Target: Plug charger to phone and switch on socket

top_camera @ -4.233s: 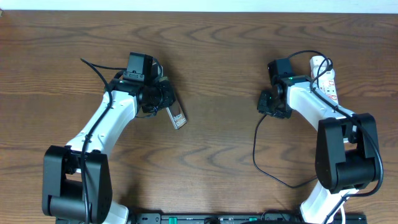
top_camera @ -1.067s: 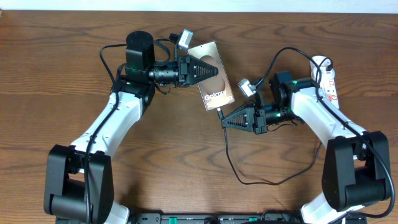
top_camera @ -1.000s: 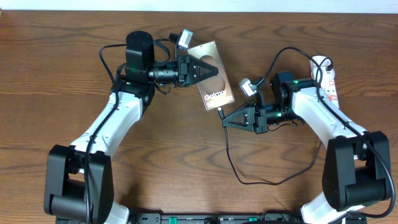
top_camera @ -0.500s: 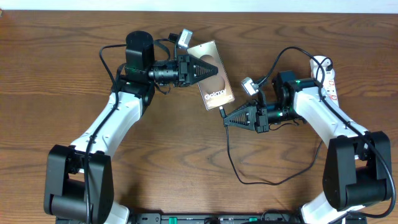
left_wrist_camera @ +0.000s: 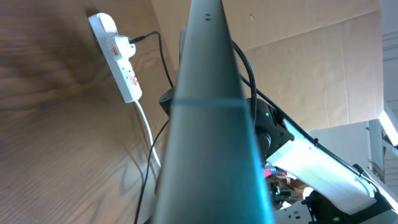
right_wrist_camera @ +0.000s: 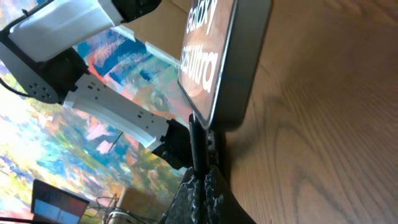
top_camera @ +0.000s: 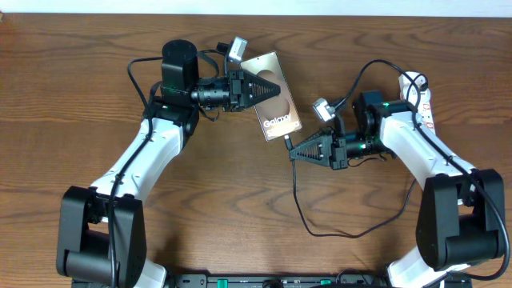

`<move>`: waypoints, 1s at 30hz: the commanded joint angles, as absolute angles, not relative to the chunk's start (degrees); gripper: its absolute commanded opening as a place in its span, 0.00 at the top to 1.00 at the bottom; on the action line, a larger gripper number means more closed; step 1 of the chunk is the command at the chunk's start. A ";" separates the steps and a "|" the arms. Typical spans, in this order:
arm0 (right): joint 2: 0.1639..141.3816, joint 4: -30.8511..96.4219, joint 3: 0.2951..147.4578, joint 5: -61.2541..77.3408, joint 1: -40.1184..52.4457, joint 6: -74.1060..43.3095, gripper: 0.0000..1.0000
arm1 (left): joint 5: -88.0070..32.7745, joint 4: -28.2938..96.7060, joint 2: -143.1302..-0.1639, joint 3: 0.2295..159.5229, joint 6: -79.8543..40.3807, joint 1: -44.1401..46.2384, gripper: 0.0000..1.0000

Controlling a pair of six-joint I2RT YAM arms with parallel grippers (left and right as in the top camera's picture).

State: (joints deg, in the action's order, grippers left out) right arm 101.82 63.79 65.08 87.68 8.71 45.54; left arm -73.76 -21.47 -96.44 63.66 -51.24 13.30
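Note:
The bronze-grey phone [top_camera: 280,120] with white "Galaxy" lettering is held tilted above the table, and my left gripper [top_camera: 278,90] is shut on its upper half. In the left wrist view the phone [left_wrist_camera: 211,124] fills the centre edge-on and hides the fingers. My right gripper [top_camera: 293,153] is shut on the charger's black plug [right_wrist_camera: 198,140], whose tip meets the phone's [right_wrist_camera: 217,56] lower edge. I cannot tell whether the tip is seated. The charger cable [top_camera: 298,204] loops down over the table. The white socket [top_camera: 426,100] lies at the far right, partly under the right arm.
The wooden table [top_camera: 240,200] carries both arms. The socket [left_wrist_camera: 118,59] shows red switches, a black plug in its end and a white cord [left_wrist_camera: 149,134] trailing toward me. A black cable arcs above the right arm [top_camera: 376,66].
My right gripper has moved left and up with the plug, bringing it to the phone's lower edge. The left gripper and the phone have moved up and to the right.

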 commanded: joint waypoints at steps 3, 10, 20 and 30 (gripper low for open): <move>101.14 63.64 65.06 89.52 7.55 46.35 0.99 | -74.59 -22.24 -95.70 64.34 -51.57 13.32 0.92; 101.14 63.66 65.06 89.52 7.60 46.35 0.99 | -73.93 -22.24 -95.70 64.34 -51.55 13.32 0.93; 101.14 63.64 65.06 89.52 7.60 46.35 0.99 | -71.07 -22.22 -95.70 64.34 -52.62 14.52 0.92; 101.14 63.61 65.06 89.49 7.60 46.35 0.99 | -71.13 -22.22 -95.70 64.34 -52.64 14.94 0.93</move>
